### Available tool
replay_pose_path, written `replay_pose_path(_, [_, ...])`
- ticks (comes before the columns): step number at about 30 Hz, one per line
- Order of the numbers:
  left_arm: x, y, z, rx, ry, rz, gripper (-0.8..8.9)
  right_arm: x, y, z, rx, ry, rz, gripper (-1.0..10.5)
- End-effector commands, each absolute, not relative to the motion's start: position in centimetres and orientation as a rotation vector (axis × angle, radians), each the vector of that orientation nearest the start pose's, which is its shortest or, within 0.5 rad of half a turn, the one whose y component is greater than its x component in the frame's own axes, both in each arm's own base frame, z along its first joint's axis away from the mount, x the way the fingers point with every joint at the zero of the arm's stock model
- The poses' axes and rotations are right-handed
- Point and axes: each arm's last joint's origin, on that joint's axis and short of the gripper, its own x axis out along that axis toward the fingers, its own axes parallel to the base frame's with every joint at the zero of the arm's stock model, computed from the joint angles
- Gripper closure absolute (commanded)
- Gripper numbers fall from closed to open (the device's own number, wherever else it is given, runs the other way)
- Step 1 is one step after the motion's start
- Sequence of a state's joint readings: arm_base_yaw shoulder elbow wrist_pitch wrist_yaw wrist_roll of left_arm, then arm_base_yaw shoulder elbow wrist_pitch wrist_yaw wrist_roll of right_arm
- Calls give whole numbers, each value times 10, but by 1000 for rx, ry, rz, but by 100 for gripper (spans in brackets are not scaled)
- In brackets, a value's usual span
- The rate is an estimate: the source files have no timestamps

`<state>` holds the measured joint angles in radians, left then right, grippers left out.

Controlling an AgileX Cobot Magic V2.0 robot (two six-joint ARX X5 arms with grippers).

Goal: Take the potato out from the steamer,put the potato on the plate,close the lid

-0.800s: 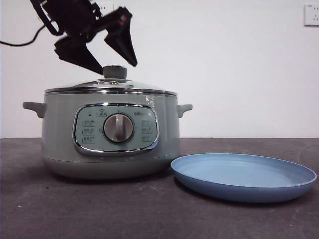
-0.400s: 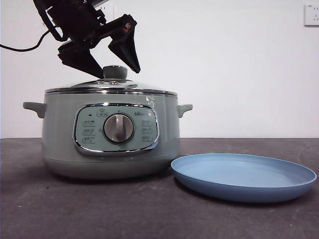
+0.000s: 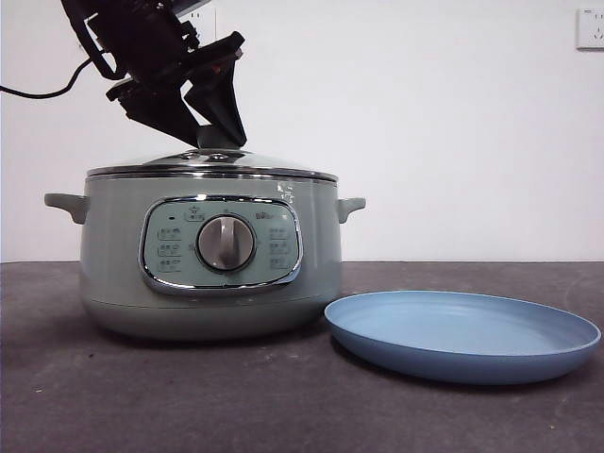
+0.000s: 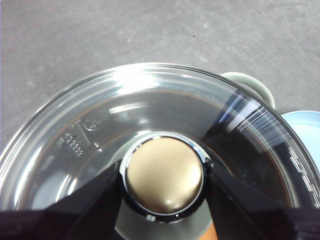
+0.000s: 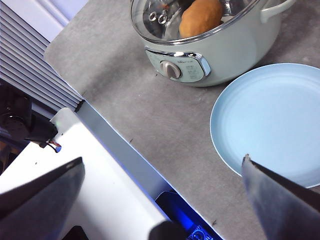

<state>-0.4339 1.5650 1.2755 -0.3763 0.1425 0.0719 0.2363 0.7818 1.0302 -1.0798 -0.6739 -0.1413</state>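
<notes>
The sage-green steamer [image 3: 208,283] stands on the dark table with its glass lid [image 3: 274,162] on. My left gripper [image 3: 215,132] comes down from the upper left, and its jaws partly hide the knob in the front view. In the left wrist view the two jaws of the left gripper [image 4: 164,172] press on both sides of the knob [image 4: 165,182]. The potato [image 5: 201,17] lies inside the steamer [image 5: 220,55], seen through the glass. The light-blue plate [image 3: 462,335] lies bare to the steamer's right. My right gripper [image 5: 162,161] hangs open high above the table's near edge, holding nothing.
A black cable [image 3: 38,83] runs off to the left behind the steamer. A wall socket [image 3: 590,28] sits at the top right. The white robot base [image 5: 100,170] borders the table's near edge. The steamer's side handles [image 3: 351,206] stick out.
The left gripper has dropped from just above the knob down around it, and its jaws have drawn together onto the knob. Steamer, lid and plate have not moved.
</notes>
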Motion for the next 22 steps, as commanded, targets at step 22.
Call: replay_pose_path(22, [250,-119,378,139,404,-545,822,144,57,347,195,717,888,287])
